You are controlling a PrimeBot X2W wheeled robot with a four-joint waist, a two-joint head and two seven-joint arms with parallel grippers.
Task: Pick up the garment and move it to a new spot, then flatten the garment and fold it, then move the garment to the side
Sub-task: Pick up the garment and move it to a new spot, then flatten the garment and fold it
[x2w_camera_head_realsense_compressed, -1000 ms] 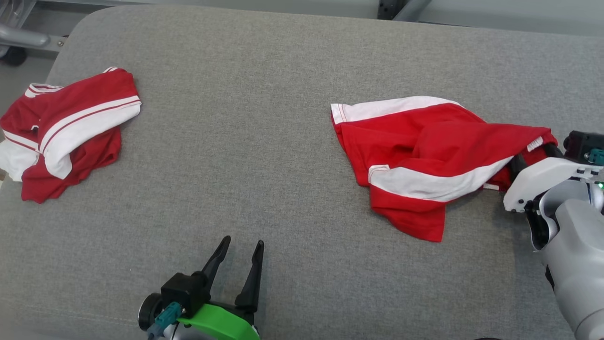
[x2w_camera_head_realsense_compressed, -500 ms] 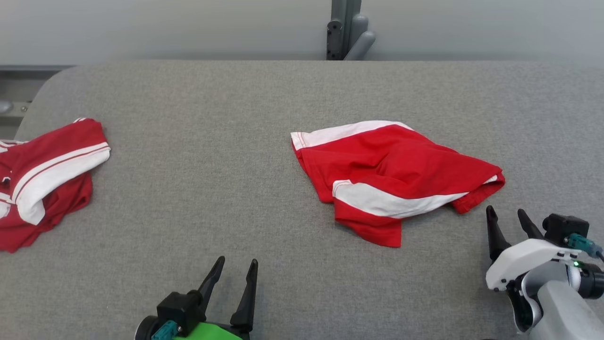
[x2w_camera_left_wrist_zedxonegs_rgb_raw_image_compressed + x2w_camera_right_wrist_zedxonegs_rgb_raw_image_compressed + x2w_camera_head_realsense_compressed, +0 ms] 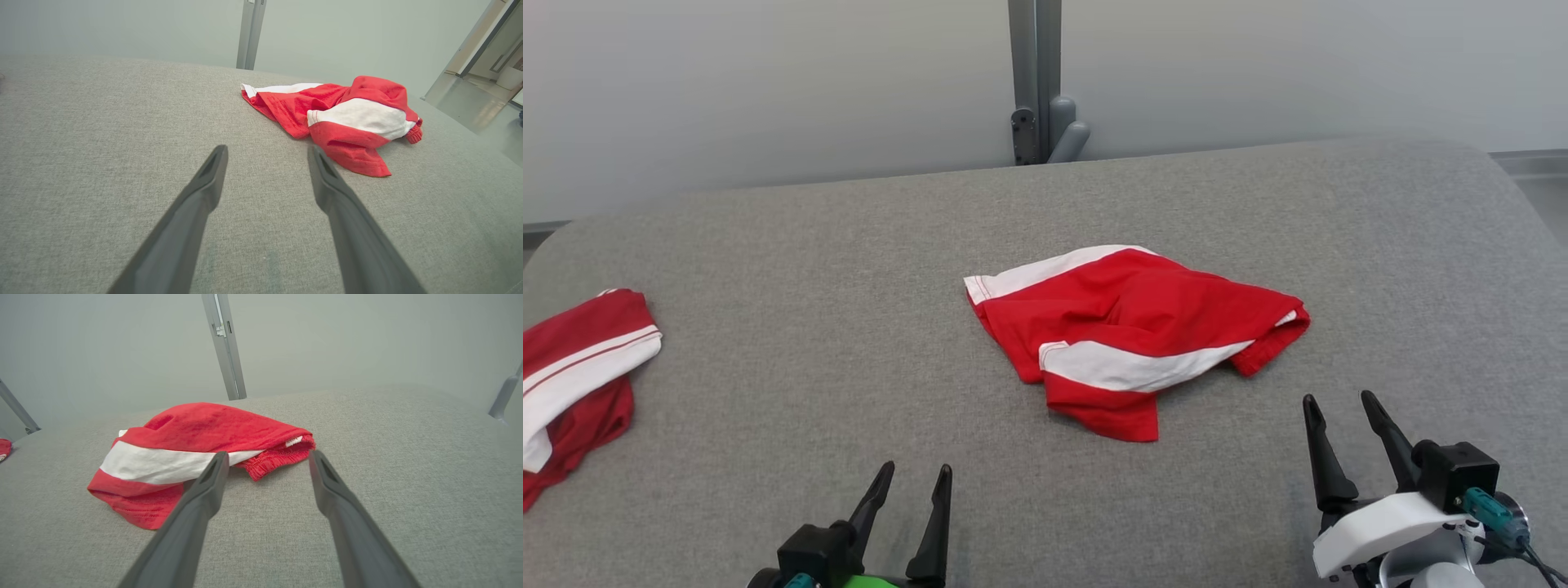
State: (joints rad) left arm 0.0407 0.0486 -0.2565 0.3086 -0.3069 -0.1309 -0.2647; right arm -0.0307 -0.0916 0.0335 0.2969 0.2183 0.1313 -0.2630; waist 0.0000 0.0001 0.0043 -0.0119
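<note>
Red garment (image 3: 1135, 335) lies crumpled at table (image 3: 768, 261) centre, untouched. At near edge, left gripper (image 3: 916, 467) and right gripper (image 3: 1337, 397) both sit spread, empty.

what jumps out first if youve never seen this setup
A crumpled bright red and white garment lies in the middle of the grey table. A darker red garment sits at its left edge. The left hand and right hand are open at the near side, touching neither.
</note>
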